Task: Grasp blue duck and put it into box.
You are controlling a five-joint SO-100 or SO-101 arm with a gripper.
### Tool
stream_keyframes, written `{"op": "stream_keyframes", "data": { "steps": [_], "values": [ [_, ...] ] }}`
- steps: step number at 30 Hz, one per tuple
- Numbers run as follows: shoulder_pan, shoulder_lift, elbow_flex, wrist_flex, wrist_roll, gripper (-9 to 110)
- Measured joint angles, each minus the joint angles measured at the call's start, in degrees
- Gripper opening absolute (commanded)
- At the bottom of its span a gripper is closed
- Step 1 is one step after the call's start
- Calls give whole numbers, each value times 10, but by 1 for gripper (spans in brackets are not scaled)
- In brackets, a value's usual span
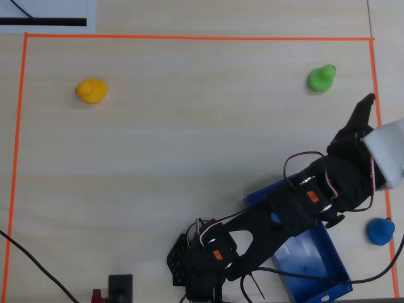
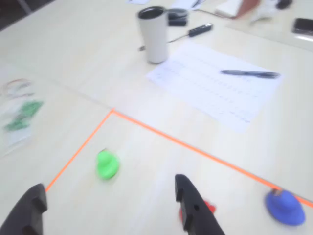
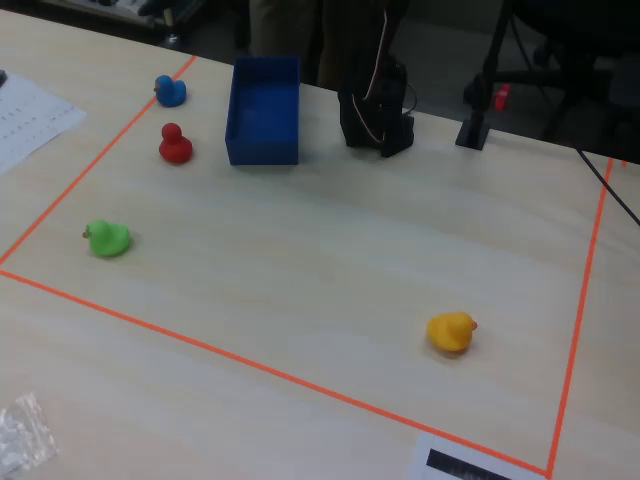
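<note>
**A:** What's the risk here? The gripper (image 2: 110,205) is spread wide with nothing in it, and in the wrist view it's aimed more at the green duck (image 2: 107,164) than the blue duck (image 2: 284,207), which sits far off at the lower right, right on the orange tape line (image 2: 195,149).

**B:** Yeah, grabbing the wrong one is my worry. The red duck (image 3: 175,144) sits just beside the blue duck (image 3: 170,90) in the fixed view, so a sloppy swing could knock it or close on it instead. The blue one is round too, so I'd guess it squirts out if pinched off-center.

**A:** And the box (image 3: 264,108)?

**B:** Close by, just beside both ducks. In the overhead view the arm lies across the box (image 1: 315,262), so clipping a wall on the way back seems possible.

**A:** Anything we can't see?

**B:** The red duck is missing overhead, presumably under the arm. In the wrist view it's mostly behind 1 finger (image 2: 193,208), and that whole frame is motion-blurred. The fixed view cuts the upper arm off, so no gripper there.
</note>
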Motion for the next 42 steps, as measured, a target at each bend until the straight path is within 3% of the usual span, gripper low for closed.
{"op": "stream_keyframes", "data": {
  "steps": [11, 28, 42],
  "values": [
    [129, -187, -105, -25, -46, 36],
    [243, -357, -112, -206, -76, 37],
    [282, -366, 73, -386, -134, 37]
  ]
}}
